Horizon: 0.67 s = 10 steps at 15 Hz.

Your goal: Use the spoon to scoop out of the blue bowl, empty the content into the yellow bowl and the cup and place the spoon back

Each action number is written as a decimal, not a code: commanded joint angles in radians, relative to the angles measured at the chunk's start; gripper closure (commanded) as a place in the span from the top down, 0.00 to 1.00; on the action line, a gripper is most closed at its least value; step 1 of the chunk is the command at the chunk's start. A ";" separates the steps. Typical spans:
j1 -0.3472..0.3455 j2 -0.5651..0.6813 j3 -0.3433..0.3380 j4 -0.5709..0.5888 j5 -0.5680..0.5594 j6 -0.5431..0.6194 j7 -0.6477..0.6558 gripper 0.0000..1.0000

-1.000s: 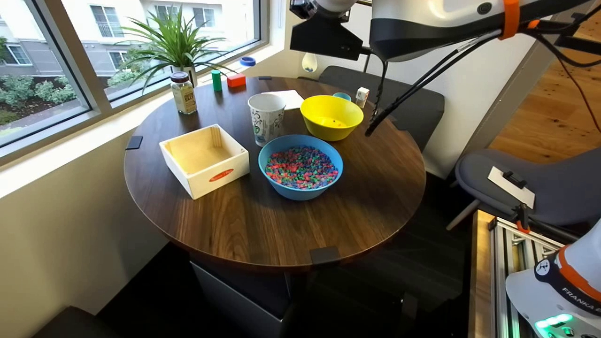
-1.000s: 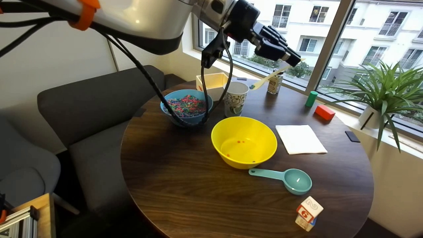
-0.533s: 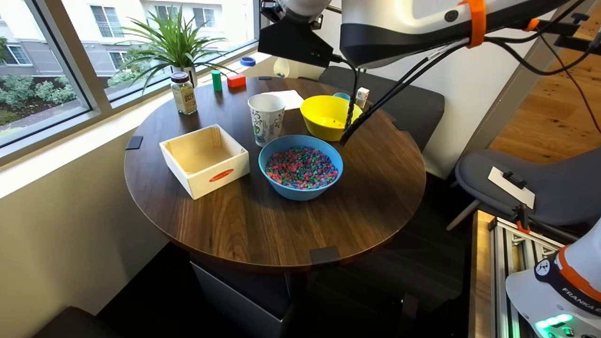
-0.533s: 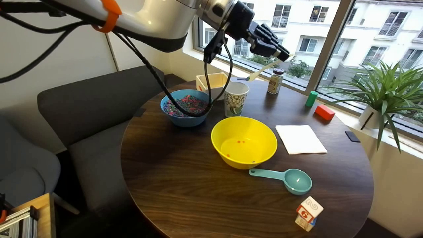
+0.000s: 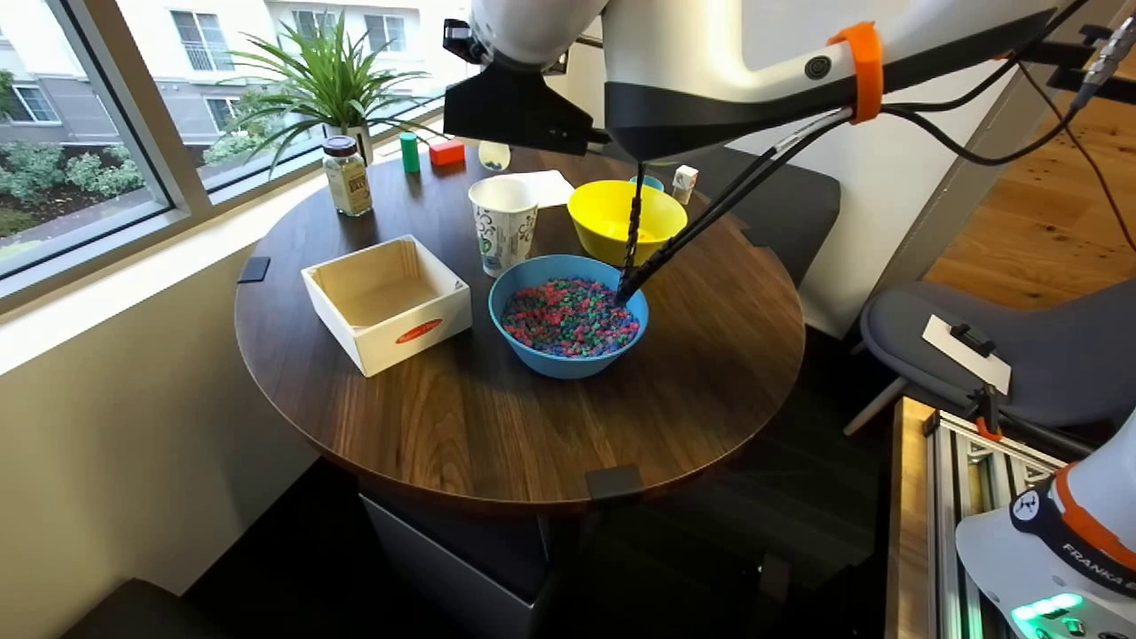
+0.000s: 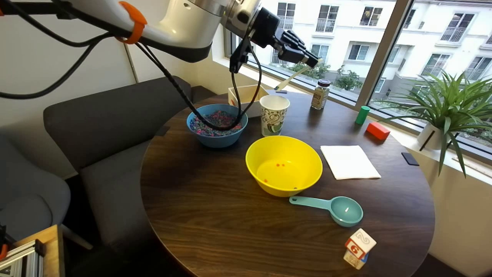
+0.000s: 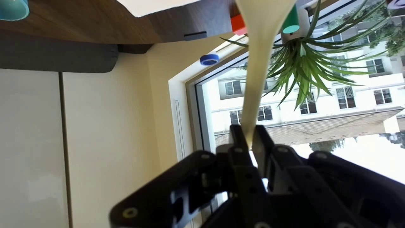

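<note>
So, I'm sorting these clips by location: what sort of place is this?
Probably a sitting nook in an office or home, I can't tell which: a round wooden table by a large window, with a dark padded bench alongside.

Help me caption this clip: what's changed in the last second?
The spoon moved left in both exterior views, carried in the jaws, which stayed shut on it; nothing was picked up or let go. The blue bowl, yellow bowl, cup and box stayed put.

Your table (image 6: 200,207) carries the blue bowl (image 5: 568,366), yellow bowl (image 6: 288,175), paper cup (image 6: 274,117), wooden box (image 5: 390,343), jar (image 6: 319,97), napkin (image 6: 350,162), measuring spoon (image 6: 345,211), stacked blocks (image 6: 358,247), red block (image 6: 378,130) and green cylinder (image 6: 362,115)
</note>
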 commanded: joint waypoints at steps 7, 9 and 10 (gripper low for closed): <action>0.055 0.006 -0.005 -0.014 -0.174 -0.146 0.022 0.03; 0.060 0.008 0.000 -0.020 -0.219 -0.160 0.032 0.03; 0.063 0.010 0.001 -0.021 -0.244 -0.164 0.037 0.03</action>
